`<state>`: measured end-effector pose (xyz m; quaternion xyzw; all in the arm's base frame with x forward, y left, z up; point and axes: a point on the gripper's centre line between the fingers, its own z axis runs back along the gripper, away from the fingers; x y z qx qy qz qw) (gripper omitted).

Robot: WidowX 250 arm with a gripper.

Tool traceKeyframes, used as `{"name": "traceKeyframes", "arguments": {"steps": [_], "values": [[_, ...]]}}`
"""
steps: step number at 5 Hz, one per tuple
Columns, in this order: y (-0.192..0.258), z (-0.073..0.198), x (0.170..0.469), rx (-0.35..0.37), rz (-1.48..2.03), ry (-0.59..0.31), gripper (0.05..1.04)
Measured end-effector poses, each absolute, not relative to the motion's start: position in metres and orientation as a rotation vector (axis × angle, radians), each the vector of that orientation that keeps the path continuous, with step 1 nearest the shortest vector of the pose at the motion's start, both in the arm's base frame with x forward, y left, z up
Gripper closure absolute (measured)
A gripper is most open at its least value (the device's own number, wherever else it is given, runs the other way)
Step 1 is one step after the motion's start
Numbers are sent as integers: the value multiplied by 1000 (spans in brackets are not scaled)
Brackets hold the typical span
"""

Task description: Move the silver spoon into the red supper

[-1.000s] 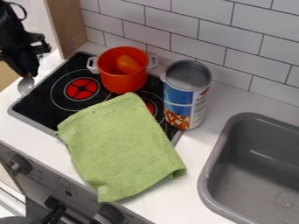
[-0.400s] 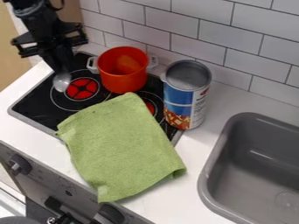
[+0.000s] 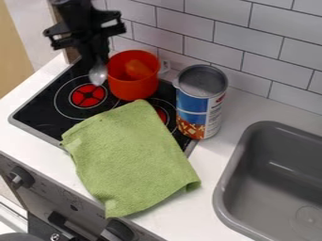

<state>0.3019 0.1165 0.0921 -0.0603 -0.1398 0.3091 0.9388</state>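
At the upper left, the black gripper (image 3: 94, 57) hangs over the stove, shut on the silver spoon (image 3: 98, 74), whose bowl points down. The spoon is just left of the red pot (image 3: 132, 88), in front of its left side in this view; whether they touch I cannot tell. An orange item (image 3: 138, 69) lies inside the pot, which stands on the back of the stove.
A green cloth (image 3: 131, 157) covers the front right of the stove (image 3: 47, 114) and part of the counter. Right of the pot stands a tall can (image 3: 200, 106). The grey sink (image 3: 236, 162) is at the right, and a tiled wall (image 3: 277, 49) runs behind.
The gripper and the spoon it holds have moved right, from the stove's left edge to beside the red pot. The pot, cloth and can have stayed put.
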Motion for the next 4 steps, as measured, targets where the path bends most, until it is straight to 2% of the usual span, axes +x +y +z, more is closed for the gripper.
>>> {"name": "traceKeyframes", "arguments": {"steps": [1,4], "values": [[115,89,319,-115,669,-292,967],[112,82,351,-56,750,-394,967]]}}
